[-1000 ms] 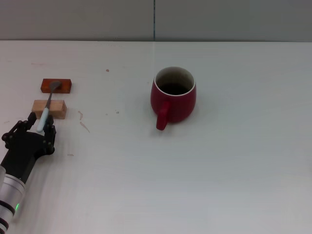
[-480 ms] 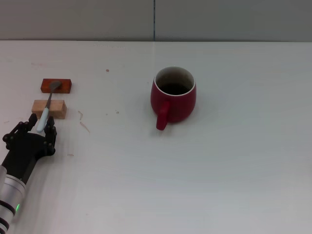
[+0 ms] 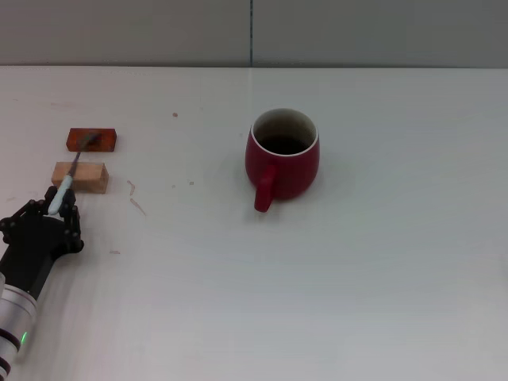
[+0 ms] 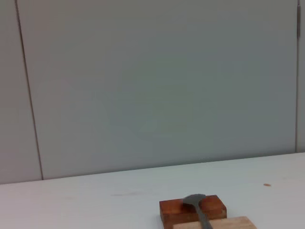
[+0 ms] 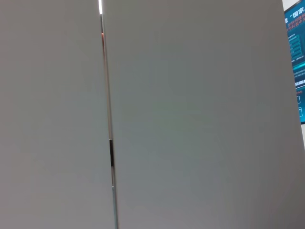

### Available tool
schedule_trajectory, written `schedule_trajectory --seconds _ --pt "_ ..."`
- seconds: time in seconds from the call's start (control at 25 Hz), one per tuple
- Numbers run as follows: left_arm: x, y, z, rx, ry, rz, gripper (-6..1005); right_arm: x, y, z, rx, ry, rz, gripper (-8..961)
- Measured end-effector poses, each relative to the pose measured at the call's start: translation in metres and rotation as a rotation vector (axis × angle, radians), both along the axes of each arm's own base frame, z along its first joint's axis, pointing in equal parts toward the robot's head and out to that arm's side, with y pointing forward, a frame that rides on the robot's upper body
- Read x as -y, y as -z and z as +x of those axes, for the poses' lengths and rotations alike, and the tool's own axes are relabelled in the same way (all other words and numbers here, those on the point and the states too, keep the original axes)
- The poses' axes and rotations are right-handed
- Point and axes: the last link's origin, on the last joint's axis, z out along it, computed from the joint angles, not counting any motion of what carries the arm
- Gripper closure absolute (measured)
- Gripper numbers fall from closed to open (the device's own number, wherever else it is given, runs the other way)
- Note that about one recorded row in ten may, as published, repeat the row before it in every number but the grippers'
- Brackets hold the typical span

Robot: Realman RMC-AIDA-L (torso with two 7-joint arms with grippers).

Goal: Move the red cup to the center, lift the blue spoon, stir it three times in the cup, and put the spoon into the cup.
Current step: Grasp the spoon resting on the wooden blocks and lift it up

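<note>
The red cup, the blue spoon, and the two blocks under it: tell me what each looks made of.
The red cup: probably glazed ceramic, given its thick rounded wall, white rim and soft sheen.
The blue spoon: grey bowl looks like dull metal; the pale handle may be plastic or enamel.
The dark block and the light block: apparently wood, one stained reddish-brown, one raw and pale.

Even, fairly bright light falls from overhead on the white table (image 3: 381,278), with no hard glare. The red cup (image 3: 283,155) throws only a faint, soft shadow at its near side. The left wrist view is dimmer, with a cool grey wall (image 4: 157,81). Edges look straight.
</note>
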Motion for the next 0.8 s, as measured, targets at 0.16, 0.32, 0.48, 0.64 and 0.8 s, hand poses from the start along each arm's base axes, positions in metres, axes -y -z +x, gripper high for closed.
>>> schedule_trajectory --seconds 0.16,0.32,0.48,0.64,0.8 --pt "-0.002 0.0 0.001 -0.005 0.005 -0.001 780 0.0 0.0 0.0 0.0 0.0 0.0 177" --pt "-0.002 -0.002 0.005 -0.004 0.035 0.017 803 0.0 0.0 0.0 -0.001 0.0 0.0 176" --pt "0.0 -0.004 0.013 -0.002 0.091 0.033 820 0.0 0.0 0.0 -0.001 -0.001 0.0 176" --pt "-0.002 -0.008 0.027 0.012 0.182 0.04 822 -0.001 0.0 -0.001 -0.002 -0.004 0.001 176" --pt "-0.006 -0.011 0.03 0.022 0.206 0.031 823 -0.002 0.0 -0.001 -0.002 -0.006 0.001 176"
